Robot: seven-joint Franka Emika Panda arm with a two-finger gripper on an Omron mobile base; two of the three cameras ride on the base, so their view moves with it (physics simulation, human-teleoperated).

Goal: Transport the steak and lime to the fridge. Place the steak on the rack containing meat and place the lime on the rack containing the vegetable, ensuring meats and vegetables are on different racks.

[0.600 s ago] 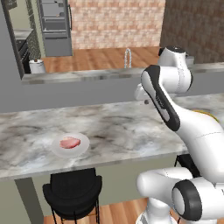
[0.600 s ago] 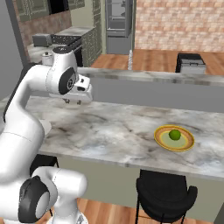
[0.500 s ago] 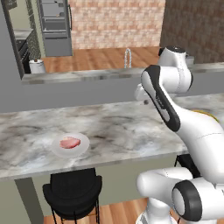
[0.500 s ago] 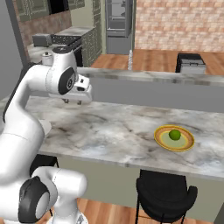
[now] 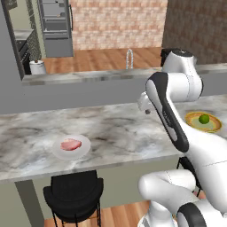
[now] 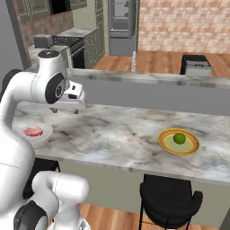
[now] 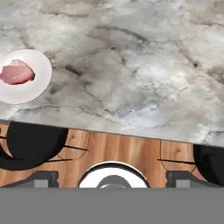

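The steak (image 5: 71, 144) lies on a small white plate (image 5: 84, 148) at the left of the marble counter, also seen from the right (image 6: 32, 131) and at the left edge of the hand view (image 7: 16, 72). The lime (image 5: 204, 119) rests on a yellow plate (image 5: 215, 126) at the counter's right end (image 6: 179, 138). My gripper (image 5: 145, 107) hangs above the counter's middle, between the two plates and well apart from both (image 6: 65, 110). Its fingers (image 7: 41, 179) stand wide open with nothing between them. The fridge (image 5: 55, 26) stands far back across the room (image 6: 122, 20).
A raised grey ledge (image 5: 88, 77) with a faucet (image 5: 129, 57) runs behind the counter. Black stools (image 5: 73, 195) (image 6: 168, 202) stand under the counter's near edge. A stove (image 6: 67, 42) and a dark box (image 6: 196, 65) sit further back.
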